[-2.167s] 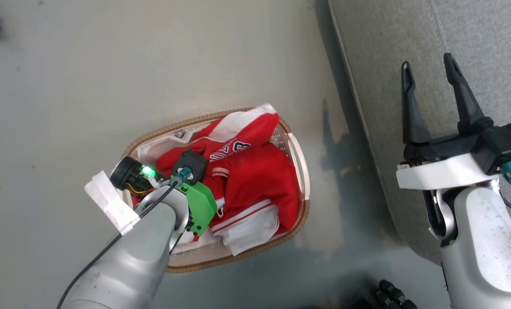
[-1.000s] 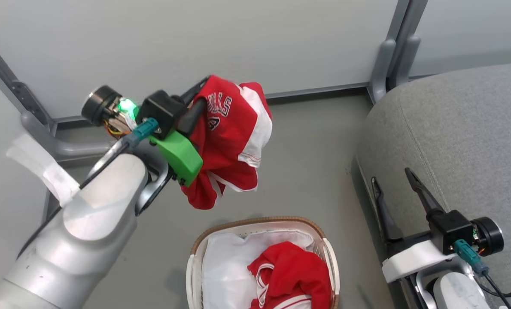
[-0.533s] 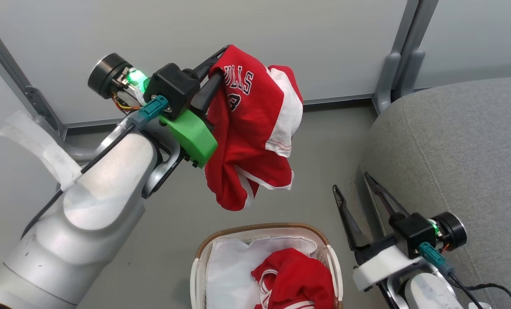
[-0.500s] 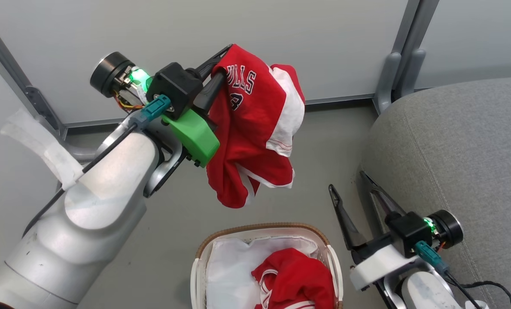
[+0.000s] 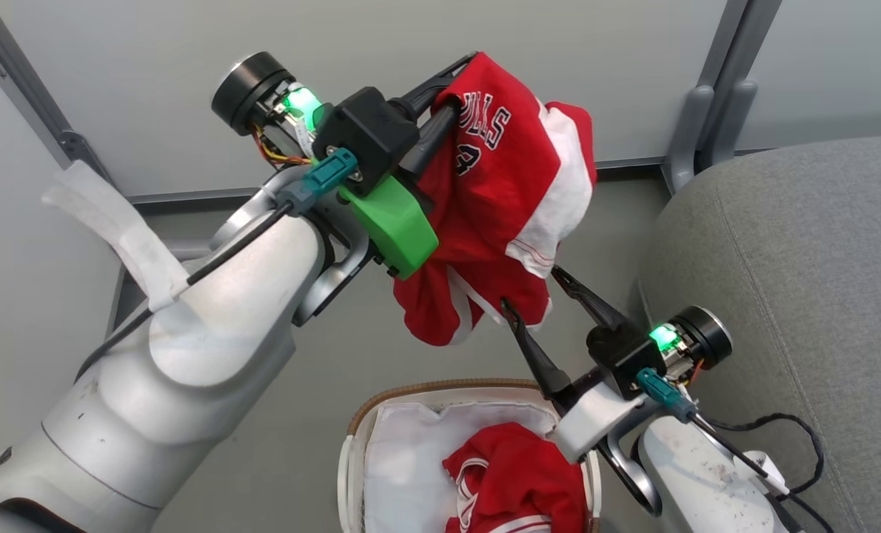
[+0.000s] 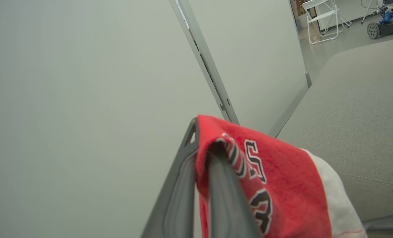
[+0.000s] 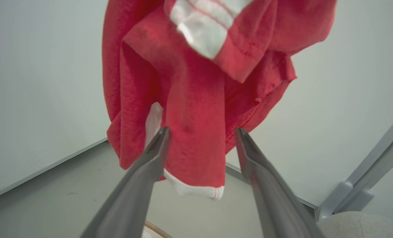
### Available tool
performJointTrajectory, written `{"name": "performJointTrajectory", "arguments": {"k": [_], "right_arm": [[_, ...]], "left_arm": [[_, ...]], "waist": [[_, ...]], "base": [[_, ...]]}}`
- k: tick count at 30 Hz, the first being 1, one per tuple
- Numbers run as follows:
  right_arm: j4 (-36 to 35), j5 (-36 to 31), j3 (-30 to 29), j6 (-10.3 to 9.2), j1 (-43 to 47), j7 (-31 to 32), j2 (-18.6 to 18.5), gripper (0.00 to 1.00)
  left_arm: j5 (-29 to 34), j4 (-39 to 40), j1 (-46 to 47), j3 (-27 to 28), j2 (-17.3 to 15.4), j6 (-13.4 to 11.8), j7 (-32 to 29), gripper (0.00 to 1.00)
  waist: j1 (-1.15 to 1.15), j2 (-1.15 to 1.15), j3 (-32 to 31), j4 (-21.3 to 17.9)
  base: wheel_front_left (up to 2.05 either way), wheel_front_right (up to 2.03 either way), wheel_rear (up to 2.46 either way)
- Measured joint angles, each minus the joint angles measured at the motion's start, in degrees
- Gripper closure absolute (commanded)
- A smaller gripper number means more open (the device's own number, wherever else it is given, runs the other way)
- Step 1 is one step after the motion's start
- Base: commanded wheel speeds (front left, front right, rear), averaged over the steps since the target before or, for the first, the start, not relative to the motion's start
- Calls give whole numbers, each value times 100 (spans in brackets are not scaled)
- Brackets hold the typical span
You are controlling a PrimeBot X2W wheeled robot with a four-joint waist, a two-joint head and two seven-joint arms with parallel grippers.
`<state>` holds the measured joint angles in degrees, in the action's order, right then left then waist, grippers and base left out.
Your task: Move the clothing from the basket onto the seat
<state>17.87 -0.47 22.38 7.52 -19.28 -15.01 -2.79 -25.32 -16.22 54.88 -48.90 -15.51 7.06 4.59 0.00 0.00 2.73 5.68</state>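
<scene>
The left gripper [image 5: 440,96] is clamped shut on a red jersey [image 5: 500,200] hanging above the basket [image 5: 426,388], its lettering partly folded away and the fingertips buried in cloth. The right gripper [image 5: 531,287], also above the basket, is spread wide at the jersey's hem; contact unclear. A second red garment [image 5: 514,481] lies in the basket, cut off by the frame; the grey seat [image 5: 796,259] is right of the basket.
</scene>
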Motion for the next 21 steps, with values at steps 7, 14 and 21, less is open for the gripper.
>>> {"name": "performJointTrajectory", "arguments": {"k": [7, 14, 21], "right_arm": [[324, 171, 121, 0, -369, 0, 1, 0], [782, 330, 354, 0, -623, -8, 3, 100], [603, 338, 231, 0, -654, -7, 4, 100]], "left_arm": [[-40, 223, 53, -193, 103, 5, -65, 100], [-224, 436, 61, -271, 143, 8, -134, 100], [-404, 122, -219, -60, -44, -155, 79, 100]], "waist": [[0, 0, -14, 114], [0, 0, -17, 193], [0, 0, 67, 163]], "base": [[0, 0, 0], [0, 0, 0], [0, 0, 0]]}}
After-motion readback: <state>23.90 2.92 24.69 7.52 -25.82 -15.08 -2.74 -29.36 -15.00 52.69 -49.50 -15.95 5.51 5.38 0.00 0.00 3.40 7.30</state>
